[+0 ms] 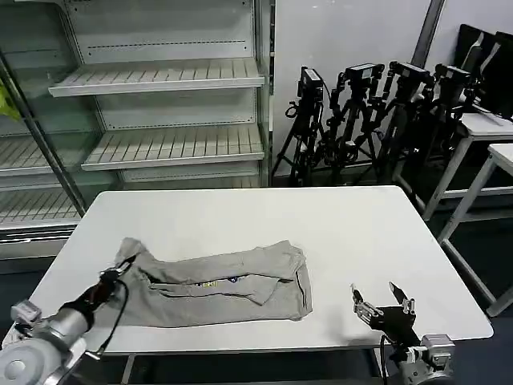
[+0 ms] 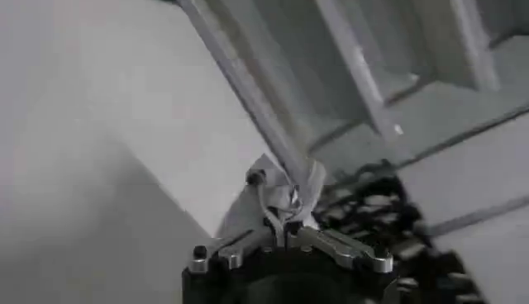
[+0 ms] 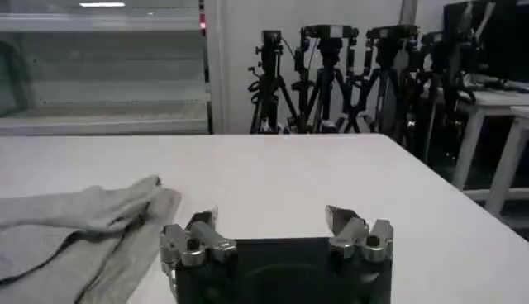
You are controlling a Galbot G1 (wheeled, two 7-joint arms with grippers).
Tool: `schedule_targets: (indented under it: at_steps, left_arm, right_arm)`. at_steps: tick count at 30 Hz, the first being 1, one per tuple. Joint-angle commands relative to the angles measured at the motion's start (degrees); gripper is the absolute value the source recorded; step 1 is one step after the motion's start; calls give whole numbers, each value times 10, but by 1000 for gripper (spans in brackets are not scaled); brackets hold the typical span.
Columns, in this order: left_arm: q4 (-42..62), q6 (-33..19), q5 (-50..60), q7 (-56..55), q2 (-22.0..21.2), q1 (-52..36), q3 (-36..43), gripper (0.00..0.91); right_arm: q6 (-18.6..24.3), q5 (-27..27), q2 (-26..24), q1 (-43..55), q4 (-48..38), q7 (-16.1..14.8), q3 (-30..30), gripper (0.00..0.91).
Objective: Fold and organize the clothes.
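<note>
The shirt (image 1: pixel 212 285) lies on the table (image 1: pixel 240 220), in the near-left part of the top, close to the near edge. It is roughly folded into a long band running left to right, with a bunched sleeve fold at its right end. A small multicoloured print shows in a crease near the middle of the shirt.

My left pincer (image 1: pixel 108 282) is at the left end of the shirt, raised well above the table. In the left wrist view, the pincer (image 2: pixel 281 223) is closed on a pinch of shirt (image 2: pixel 281 194) cloth, which stands up between the fingertips.

My right pincer (image 1: pixel 383 298) is to the right of the shirt, near the table's near edge and clear of the cloth. Its fingers (image 1: pixel 362 301) are spread apart and grip nothing. In the right wrist view, the pincer (image 3: pixel 277 223) sits just beside the shirt's (image 3: pixel 83 227) right end, not touching it.

Beyond the table stand shelves (image 1: pixel 160 104) and tripods (image 1: pixel 361 120).
</note>
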Motion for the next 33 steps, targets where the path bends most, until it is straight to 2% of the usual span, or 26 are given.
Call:
schedule_targets:
  at_steps: [1, 5, 10, 18, 19, 20, 21, 26, 33]
  left_arm:
    - [-50, -10, -43, -6, -90, -58, 167, 30]
    - [-12, -14, 10, -7, -136, -91, 233, 30]
    - [45, -19, 53, -7, -168, -117, 291, 30]
    - [112, -29, 132, -4, -173, -139, 334, 40]
    - [116, -29, 139, -5, -171, -139, 337, 202]
    - [120, -27, 143, -5, -169, -140, 339, 484]
    - [123, -23, 147, -5, -168, -140, 340, 907]
    - [104, -22, 153, 1, -164, -135, 340, 907]
    - [-2, -40, 147, -9, -152, -131, 365, 907]
  right_arm:
    - [3, -12, 8, -10, 1, -1, -2, 907]
    - [3, -16, 17, -13, 2, -1, -1, 907]
    - [7, -17, 20, -20, 0, -3, 3, 907]
    - [8, -16, 18, -22, 0, -2, 5, 907]
    - [8, -16, 18, -21, 0, -2, 4, 907]
    - [8, -16, 19, -21, -1, -2, 3, 907]
    - [8, -16, 19, -20, -2, -2, 2, 907]
    - [7, -17, 21, -19, -4, -2, -2, 907]
    - [3, -21, 22, -19, 2, -1, -6, 907]
